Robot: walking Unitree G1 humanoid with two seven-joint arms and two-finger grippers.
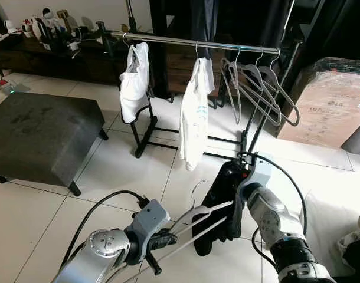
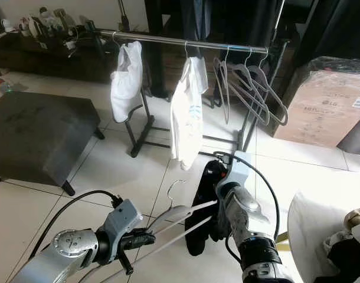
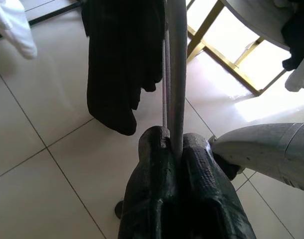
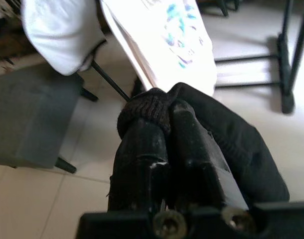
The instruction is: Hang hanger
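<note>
A: Where is the hanger?

B: The grey hanger (image 1: 195, 215) sits low in front of the robot, over the tiled floor (image 1: 127, 171), well short of the clothes rail (image 1: 198, 42). The left end effector (image 3: 176, 149) has its fingers pressed together on the hanger's bar.

A: And the right one?

B: The right end effector (image 4: 162, 124) is pinching a black garment (image 1: 218, 203) that hangs draped at the hanger's far end.

A: What is on the rail?

B: Two white garments, one at the left (image 1: 134, 79) and one near the middle (image 1: 195, 112), with a bunch of empty grey hangers (image 1: 259, 88) toward the right. A dark ottoman (image 1: 41, 138) stands to the left, a cardboard box (image 1: 330, 109) to the right.
</note>
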